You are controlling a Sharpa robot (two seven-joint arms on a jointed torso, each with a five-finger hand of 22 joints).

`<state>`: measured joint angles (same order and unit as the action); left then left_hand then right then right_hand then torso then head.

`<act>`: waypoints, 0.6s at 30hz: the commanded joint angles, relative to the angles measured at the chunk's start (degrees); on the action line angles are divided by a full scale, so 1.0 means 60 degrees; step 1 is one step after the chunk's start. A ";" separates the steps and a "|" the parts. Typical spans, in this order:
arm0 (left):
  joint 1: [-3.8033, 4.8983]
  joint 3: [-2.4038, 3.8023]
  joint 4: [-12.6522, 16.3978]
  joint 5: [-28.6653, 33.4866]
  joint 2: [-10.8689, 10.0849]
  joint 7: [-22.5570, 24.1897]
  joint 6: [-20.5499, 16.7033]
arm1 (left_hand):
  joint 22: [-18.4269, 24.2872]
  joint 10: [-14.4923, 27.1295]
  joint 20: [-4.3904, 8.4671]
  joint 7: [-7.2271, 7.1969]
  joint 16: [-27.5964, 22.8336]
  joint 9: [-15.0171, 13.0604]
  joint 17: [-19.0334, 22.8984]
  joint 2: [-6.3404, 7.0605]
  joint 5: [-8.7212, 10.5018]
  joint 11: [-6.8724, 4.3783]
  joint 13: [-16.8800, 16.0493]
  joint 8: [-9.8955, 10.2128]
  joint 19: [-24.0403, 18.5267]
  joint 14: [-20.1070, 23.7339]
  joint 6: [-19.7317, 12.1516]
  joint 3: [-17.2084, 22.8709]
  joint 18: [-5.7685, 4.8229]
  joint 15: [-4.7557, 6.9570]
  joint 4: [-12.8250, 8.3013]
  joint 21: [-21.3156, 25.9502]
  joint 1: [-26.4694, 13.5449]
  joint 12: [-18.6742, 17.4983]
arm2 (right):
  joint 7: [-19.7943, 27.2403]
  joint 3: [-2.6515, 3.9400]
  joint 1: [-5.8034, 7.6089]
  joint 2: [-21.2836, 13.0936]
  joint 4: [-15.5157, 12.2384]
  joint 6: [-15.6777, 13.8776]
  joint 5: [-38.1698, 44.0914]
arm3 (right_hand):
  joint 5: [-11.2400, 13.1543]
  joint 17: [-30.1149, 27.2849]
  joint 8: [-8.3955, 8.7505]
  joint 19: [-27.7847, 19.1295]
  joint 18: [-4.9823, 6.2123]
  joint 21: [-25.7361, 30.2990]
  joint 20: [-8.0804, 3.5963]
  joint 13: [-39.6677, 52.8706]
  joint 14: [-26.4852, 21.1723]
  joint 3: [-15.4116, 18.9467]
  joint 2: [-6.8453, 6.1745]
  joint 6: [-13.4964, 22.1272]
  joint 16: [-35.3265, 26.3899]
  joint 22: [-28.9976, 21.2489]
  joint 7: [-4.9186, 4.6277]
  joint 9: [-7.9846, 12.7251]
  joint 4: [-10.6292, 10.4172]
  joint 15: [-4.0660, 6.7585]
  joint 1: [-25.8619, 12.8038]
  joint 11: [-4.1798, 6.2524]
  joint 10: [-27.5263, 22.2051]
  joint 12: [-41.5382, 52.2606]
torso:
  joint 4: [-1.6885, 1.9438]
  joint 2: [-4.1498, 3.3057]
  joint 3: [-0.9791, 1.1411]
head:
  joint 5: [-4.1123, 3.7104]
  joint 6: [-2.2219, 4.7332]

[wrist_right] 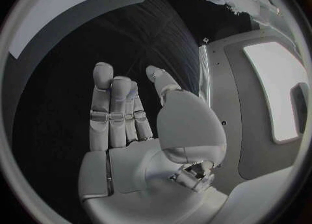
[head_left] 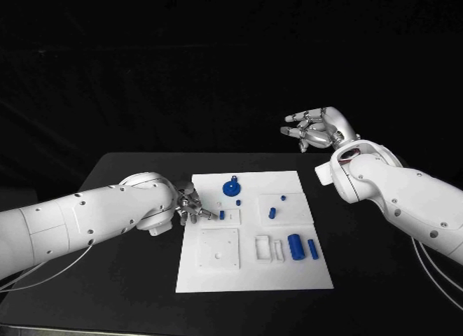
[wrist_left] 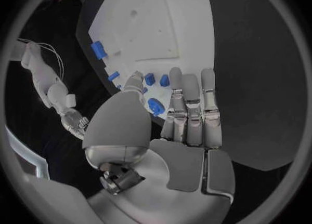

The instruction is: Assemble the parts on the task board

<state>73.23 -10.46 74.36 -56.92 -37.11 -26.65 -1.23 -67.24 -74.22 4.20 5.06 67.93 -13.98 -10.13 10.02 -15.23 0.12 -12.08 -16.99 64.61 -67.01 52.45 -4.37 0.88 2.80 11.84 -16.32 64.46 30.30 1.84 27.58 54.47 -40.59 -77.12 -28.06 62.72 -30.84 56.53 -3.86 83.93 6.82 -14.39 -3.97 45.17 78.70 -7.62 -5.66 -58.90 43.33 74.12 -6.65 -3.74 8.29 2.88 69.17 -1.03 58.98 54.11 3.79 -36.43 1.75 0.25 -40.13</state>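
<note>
Black worktop (head_left: 140, 280) carrying the white task board (head_left: 253, 273) at its middle. Left hand (head_left: 191, 207) low at the board's left edge, fingers straight and side by side, holding nothing, fingertips (wrist_left: 189, 78) just beside small blue parts (wrist_left: 156, 80). Right hand (head_left: 317, 127) raised beyond the worktop's far right corner, fingers together and half curled, empty. On the board: blue round part (head_left: 231, 187) near the far edge; blue cylinder (head_left: 295, 247) lying in the right half, long axis running near to far; slimmer blue peg (head_left: 313, 247) just beside it, parallel.
</note>
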 commanded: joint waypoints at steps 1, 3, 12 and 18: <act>-0.0005 0.0185 0.0242 0.0730 -0.0193 0.1080 -0.0624 | 0.0504 0.0876 -0.0444 0.0199 -0.0726 0.0611 0.0401 0.0129 0.0307 0.0366 0.0514 0.0163 -0.0844 0.0854 -0.0242 0.0050 -0.0145 -0.0390 0.0170 0.0874 0.0382 -0.0684 | 0.0045 0.0004 -0.0027 0.0011 0.0024 0.0146 -0.0024 | 0.0028 -0.0014 0.0050 0.0349 0.0085 0.0034 -0.0020 -0.0013 -0.0060 0.0006 0.0041 -0.0002 0.0007 -0.0015 -0.0009 0.0011 -0.0037 0.0024 -0.0052 0.0020 -0.0029 0.0025 | 0.0010 -0.0005 0.0008 | -0.0033 0.0007; 0.0010 0.0320 0.0318 0.0783 -0.0303 0.1574 -0.1111 | 0.1970 0.1531 -0.0917 0.0233 -0.2469 0.1554 0.1065 0.0039 0.0357 0.0690 0.1444 0.0368 -0.1261 0.1467 -0.0246 0.0036 -0.0146 -0.0837 -0.0044 0.2154 0.0898 -0.1709 | 0.0046 0.0004 -0.0036 0.0012 0.0038 0.0154 -0.0031 | 0.0028 -0.0014 0.0050 0.0349 0.0085 0.0034 -0.0020 -0.0013 -0.0060 0.0006 0.0041 -0.0002 0.0007 -0.0015 -0.0009 0.0011 -0.0037 0.0024 -0.0052 0.0020 -0.0029 0.0025 | 0.0011 -0.0001 0.0004 | -0.0070 0.0015; 0.0094 0.0507 0.0021 -0.0523 -0.0115 0.4183 -0.2746 | 0.3556 0.1168 -0.0827 0.0315 -0.5335 0.1735 0.1088 -0.0938 0.0195 0.0905 0.1469 0.1589 -0.1237 0.0646 0.1033 0.2177 -0.0020 -0.0850 -0.2783 0.1570 0.3253 -0.3973 | 0.0054 0.0003 -0.0050 0.0028 0.0080 0.0169 -0.0061 | 0.0014 -0.0029 0.0048 0.0353 0.0064 0.0119 -0.0051 -0.1049 -0.0056 -0.0113 0.0019 -0.0018 -0.0006 -0.0053 0.0007 0.0011 -0.0068 0.0057 -0.0029 0.0074 0.0293 -0.0953 | -0.0002 -0.0016 0.0002 | -0.0138 0.0110; 0.0098 0.0430 -0.0728 -0.1824 0.0663 0.4903 -0.2782 | 0.3221 0.1085 -0.0871 0.0356 -0.6051 0.1714 0.1033 -0.0677 0.0836 0.0898 0.1454 0.2178 -0.1203 0.0021 0.1372 0.2333 0.0068 -0.0824 -0.3229 0.1446 0.2637 -0.4417 | 0.0069 0.0001 -0.0051 0.0077 0.0130 0.0233 -0.0091 | 0.0046 -0.0091 0.0048 0.0339 0.0057 0.0454 -0.0072 -0.2340 -0.0061 -0.0315 -0.0018 -0.0085 -0.0086 -0.0186 0.0018 0.0011 -0.0018 0.0071 -0.0043 0.0089 0.0621 -0.2105 | -0.0022 -0.0039 0.0016 | -0.0129 0.0171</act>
<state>73.80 -7.88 70.45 -61.64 -33.38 -3.45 -15.24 -48.06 -68.20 -1.07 7.36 31.79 -3.67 -3.88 6.01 -10.37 5.44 -3.29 -4.11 57.09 -66.65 60.48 9.82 0.88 -2.15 -7.63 -7.79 80.89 3.86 1.83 27.57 54.20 -40.22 -76.36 -27.67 62.35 -30.84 56.02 -3.86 83.93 7.01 -11.81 -3.97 31.35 78.50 -9.39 -5.66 -59.02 43.02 73.05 -6.53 -3.74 8.25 3.08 69.17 -0.51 62.60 41.74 3.75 -36.54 1.81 -0.48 -39.28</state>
